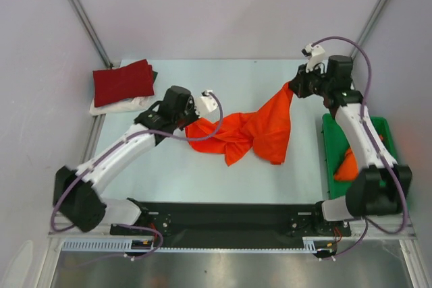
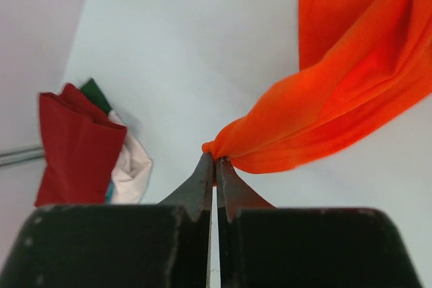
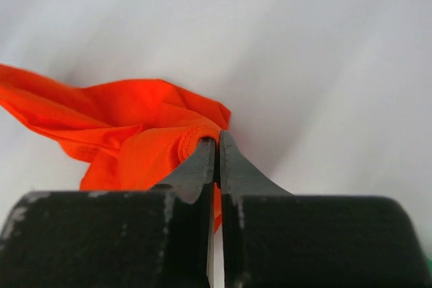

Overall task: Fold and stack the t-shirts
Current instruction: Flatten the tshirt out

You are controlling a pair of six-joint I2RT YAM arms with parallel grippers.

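A bright orange t-shirt [image 1: 253,129] hangs stretched between my two grippers over the middle of the table. My left gripper [image 1: 191,123] is shut on its left end [image 2: 233,143]. My right gripper [image 1: 295,87] is shut on a hemmed edge [image 3: 192,136] and holds that corner raised at the back right. A folded dark red t-shirt [image 1: 123,81] lies on a folded white one [image 1: 121,106] at the back left; both show in the left wrist view, the dark red [image 2: 77,143] and the white [image 2: 133,165].
A green plastic bin [image 1: 334,143] stands at the right edge under my right arm, with another orange t-shirt [image 1: 346,165] in it. A dark green cloth edge [image 2: 96,94] peeks from behind the folded stack. Walls close the back and sides.
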